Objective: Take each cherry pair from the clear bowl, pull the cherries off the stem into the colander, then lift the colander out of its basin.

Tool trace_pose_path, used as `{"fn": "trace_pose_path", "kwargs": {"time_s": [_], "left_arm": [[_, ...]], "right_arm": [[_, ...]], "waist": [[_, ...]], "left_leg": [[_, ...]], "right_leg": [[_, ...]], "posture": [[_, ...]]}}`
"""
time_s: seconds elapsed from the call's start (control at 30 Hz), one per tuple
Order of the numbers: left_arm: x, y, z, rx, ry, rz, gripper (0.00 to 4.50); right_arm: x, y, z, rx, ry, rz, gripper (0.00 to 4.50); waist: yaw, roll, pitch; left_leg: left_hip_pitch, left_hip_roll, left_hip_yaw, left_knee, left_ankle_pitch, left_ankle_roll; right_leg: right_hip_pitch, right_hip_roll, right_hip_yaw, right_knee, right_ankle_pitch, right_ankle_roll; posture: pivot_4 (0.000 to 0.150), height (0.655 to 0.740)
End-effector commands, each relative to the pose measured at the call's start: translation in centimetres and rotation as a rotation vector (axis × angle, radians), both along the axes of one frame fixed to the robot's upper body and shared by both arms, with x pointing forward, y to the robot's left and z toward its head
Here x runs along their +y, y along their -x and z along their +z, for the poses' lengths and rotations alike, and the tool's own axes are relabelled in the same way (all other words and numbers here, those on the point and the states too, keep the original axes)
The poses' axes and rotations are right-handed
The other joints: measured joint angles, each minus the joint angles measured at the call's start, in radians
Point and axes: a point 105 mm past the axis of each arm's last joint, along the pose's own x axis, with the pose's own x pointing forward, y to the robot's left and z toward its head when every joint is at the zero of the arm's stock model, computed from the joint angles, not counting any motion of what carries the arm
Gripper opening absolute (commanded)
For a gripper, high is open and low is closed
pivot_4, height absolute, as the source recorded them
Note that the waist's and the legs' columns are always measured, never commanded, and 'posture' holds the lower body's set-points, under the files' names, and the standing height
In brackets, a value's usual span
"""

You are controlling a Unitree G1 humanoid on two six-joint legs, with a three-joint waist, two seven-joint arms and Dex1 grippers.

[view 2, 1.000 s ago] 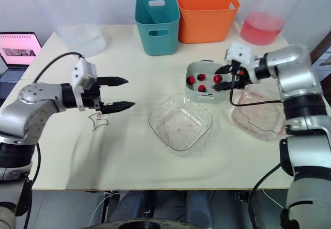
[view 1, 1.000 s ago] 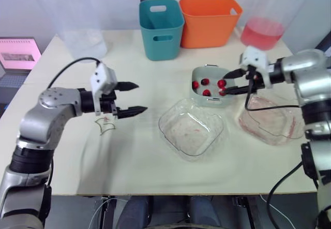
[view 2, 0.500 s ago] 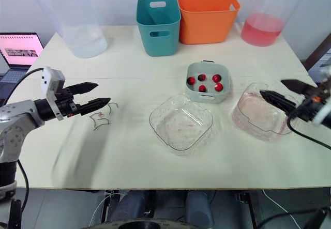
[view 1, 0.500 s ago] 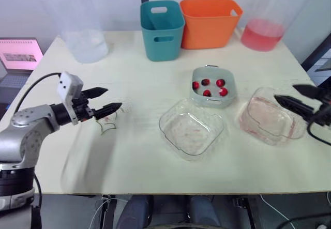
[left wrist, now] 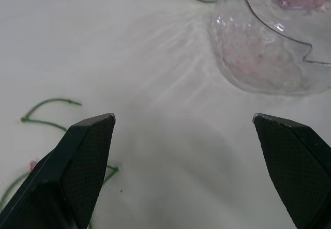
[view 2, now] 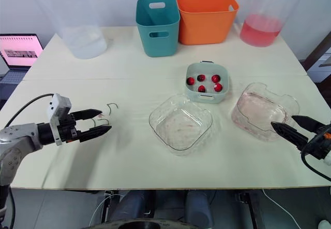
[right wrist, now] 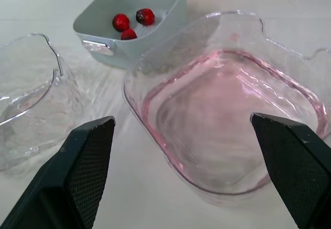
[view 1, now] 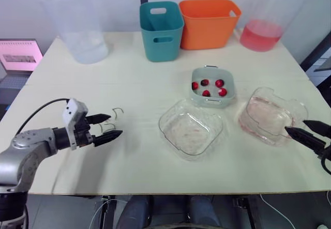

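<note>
In the head camera views, both arms are seen drawn back toward the near edge of the counter (view 1: pixel 155 53). 1 second ago the right end effector (view 1: pixel 295 125) was held at the colander (view 1: pixel 211 103) and the left end effector (view 1: pixel 115 125) was raised above the stems (view 1: pixel 118 110). Now the right one is moved near the rim of the pink-stained bowl (view 1: pixel 269 118), and the left one is brought low just beside the bare stems. Both are spread wide and nothing is held. 5 cherries (view 1: pixel 220 83) are counted in the colander, which stands just behind the clear bowl (view 1: pixel 190 131); no cherry pair is left in that bowl, only faint pink smears. In the left wrist view, the wide-spread fingers (left wrist: pixel 77 162) are seen over bare counter, with green stems beside one of them and the clear bowl ahead. In the right wrist view, the fingers (right wrist: pixel 289 151) are likewise spread wide over the pink-stained bowl, with the colander and 3 of its cherries beyond it. The retreat is judged to mean that stem-pulling is finished. The colander is not yet lifted, and whether it is seated in a separate basin cannot be told. A fresh reach to its handles is judged to be called for next.
</note>
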Motion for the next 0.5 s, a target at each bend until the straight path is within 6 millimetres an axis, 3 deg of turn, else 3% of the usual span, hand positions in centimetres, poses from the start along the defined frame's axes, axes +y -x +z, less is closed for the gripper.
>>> {"fn": "trace_pose_path", "kwargs": {"time_s": [0.03,0.5], "left_arm": [[0.11,0.2,0.95,-0.036,-0.007,-0.003,4.5],[0.1,-0.79,1.59,-0.076,0.018,0.035,4.5]], "right_arm": [[-0.06,0.28,0.7,-0.027,0.003,0.005,4.44],[0.25,0.08,0.48,-0.01,-0.006,0.024,4.44]], "waist": [[0.001,0.0,0.0],[0.0,0.0,0.0]], "left_leg": [[0.0,0.0,0.0,0.0,0.0,0.0],[0.0,0.0,0.0,0.0,0.0,0.0]], "right_leg": [[0.0,0.0,0.0,0.0,0.0,0.0],[0.001,0.0,0.0,-0.001,0.0,0.0]], "posture": [[0.15,0.74],[0.15,0.74]]}}
